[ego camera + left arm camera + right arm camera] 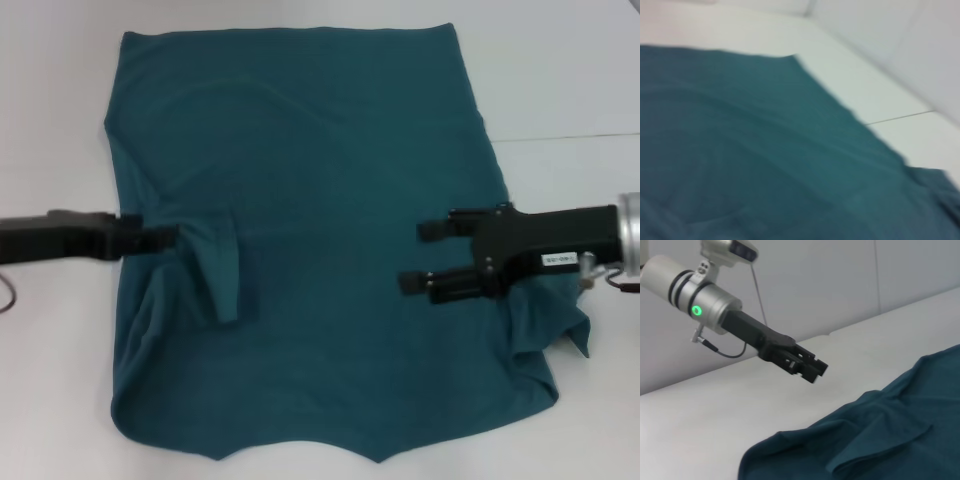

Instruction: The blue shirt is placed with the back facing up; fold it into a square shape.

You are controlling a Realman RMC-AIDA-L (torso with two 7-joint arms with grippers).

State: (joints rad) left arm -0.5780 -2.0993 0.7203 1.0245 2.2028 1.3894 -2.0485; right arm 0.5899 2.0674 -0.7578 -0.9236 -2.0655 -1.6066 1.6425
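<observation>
Head view: the blue shirt lies spread back-up on the white table, only the left sleeve turned in so far; the cloth forms a tall, roughly rectangular panel. The left gripper reaches in from the shirt's left edge at mid-height, where a folded-over flap of cloth hangs just past its tip. It has no hold on the fabric. Whether its jaws are closed cannot be told from this angle, and the right wrist view, which shows the same gripper raised clear above the table beside the shirt's edge, does not settle it either. The right gripper hovers over the shirt's right half with its two fingers parted and nothing between them. By the look of it the left sleeve is folded in and the right one not yet; the lower right corner is still bunched and the left flap sits crooked. The lengthwise fold that would bring the panel down to a square is not yet made. A small white label on the right arm carries print too fine to read. No lettering shows on the shirt's upturned back. Left wrist view takes in only teal cloth against pale table
</observation>
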